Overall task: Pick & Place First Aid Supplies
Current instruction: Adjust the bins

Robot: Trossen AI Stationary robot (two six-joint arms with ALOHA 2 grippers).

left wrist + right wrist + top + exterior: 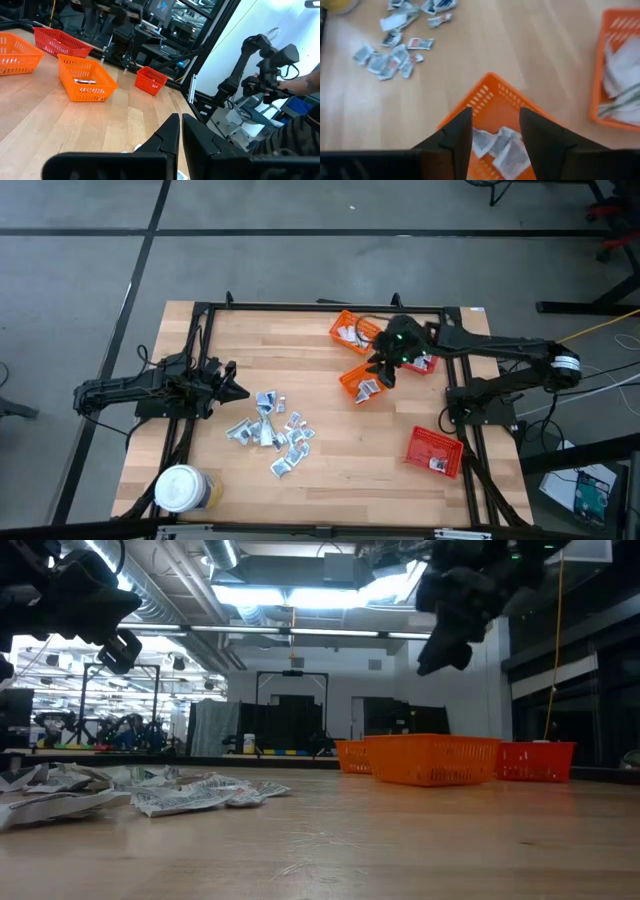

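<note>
Jar: a round jar with a white lid (pixel 181 488) stands at the near left corner of the wooden table (pixel 330 470).
Red basket: a red mesh basket (pixel 435 451) sits near the front on the right side, with one small packet inside.
Pile: lots of small silvery packets (pixel 270 430) lie loose in a heap on the table, left of the middle.
Left gripper: the left gripper (pixel 228 388) hangs just beside the pile, on its left, not touching it. Its two fingers are pressed together and it holds nothing.
Right gripper: the right gripper (pixel 495 131) hangs right over the small orange basket (pixel 490 107). Its fingers stand apart and nothing is between them.
Dropped packets: a few packets (pixel 501 148) lie in that basket, straight under the spread fingers.
Far baskets: an orange basket (pixel 352 330) with white packets in it sits near the back edge. Another red basket (pixel 422 364) is just right of the right gripper.
</note>
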